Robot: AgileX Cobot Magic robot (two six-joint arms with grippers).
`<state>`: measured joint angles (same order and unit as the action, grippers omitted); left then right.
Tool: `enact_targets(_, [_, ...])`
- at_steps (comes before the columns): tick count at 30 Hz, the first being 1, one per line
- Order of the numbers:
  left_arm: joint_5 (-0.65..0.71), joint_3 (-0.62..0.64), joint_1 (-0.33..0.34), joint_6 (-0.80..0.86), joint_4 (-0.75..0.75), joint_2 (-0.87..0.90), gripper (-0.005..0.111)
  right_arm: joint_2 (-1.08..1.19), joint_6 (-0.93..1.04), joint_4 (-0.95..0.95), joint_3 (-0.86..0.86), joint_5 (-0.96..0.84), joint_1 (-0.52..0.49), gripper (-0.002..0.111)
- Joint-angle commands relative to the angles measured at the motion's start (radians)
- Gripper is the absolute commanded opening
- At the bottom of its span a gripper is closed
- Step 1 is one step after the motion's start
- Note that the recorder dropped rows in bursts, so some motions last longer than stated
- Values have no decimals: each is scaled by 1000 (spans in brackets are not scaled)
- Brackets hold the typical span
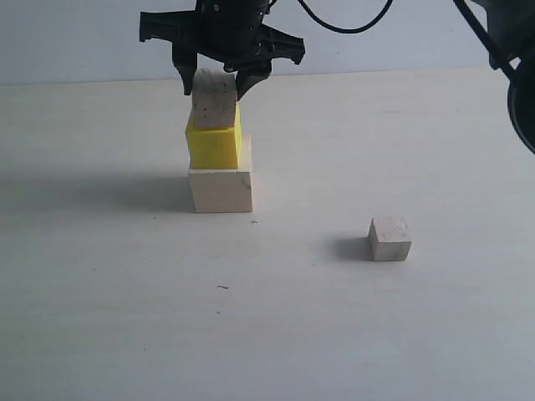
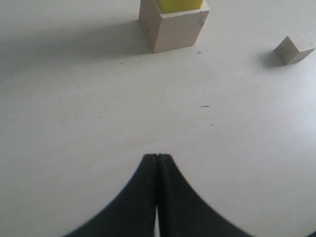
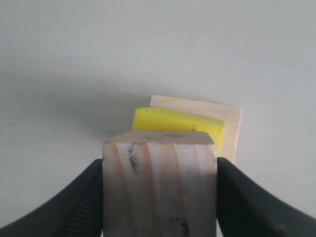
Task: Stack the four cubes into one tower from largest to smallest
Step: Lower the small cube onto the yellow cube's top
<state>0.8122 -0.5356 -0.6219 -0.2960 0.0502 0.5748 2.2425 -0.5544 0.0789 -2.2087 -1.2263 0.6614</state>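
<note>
Exterior view: right gripper (image 1: 216,90) comes down from the top edge, over the left-centre of the table (image 1: 125,317). Its fingers sit against both sides of the held small cube (image 1: 214,100), so it is grasping that cube. Cube's underside meets the top of the yellow cube (image 1: 214,144); it looks slightly tilted. Can't tell if its weight is fully on the yellow.

Tower (image 1: 221,180) so far, btm to top: large wood cube (image 1: 221,189) on the table, yellow on it, set toward the left edge w/ a strip of wood showing on the right, then the gripped small one.

Loose small cube (image 1: 390,239) stands alone on the table, well apart from the tower, to the right and nearer the camera.

Right wrist view: held small cube (image 3: 159,187) fills the gap, black fingers (image 3: 74,207) touching each side face. Yellow (image 3: 177,121) and large wood cube (image 3: 229,123) show beyond it.

Left wrist view: left gripper (image 2: 157,163) clenched, jaws pressed together, nothing in them, above bare table. Large wood cube (image 2: 173,27) and loose small cube (image 2: 295,49) well apart from it.
</note>
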Motion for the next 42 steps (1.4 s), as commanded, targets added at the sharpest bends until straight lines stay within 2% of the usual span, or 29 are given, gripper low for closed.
enact_targets(1, [1, 2, -6, 4, -2, 3, 1, -14, 4, -11, -6, 5, 1, 0])
enact_targets(18, [1, 2, -6, 4, -2, 3, 1, -14, -17, -19, -6, 5, 1, 2])
enact_targets(21, [1, 2, -6, 4, -2, 3, 1, -14, -27, -25, -6, 5, 1, 12])
enact_targets(27, [5, 2, -6, 4, -2, 3, 1, -14, -51, -45, -6, 5, 1, 42])
enact_targets(35, [4, 2, -6, 4, -2, 3, 1, -14, -27, -3, -6, 5, 1, 50])
enact_targets(42, [7, 2, -6, 4, -2, 3, 1, -14, -4, -3, -6, 5, 1, 64])
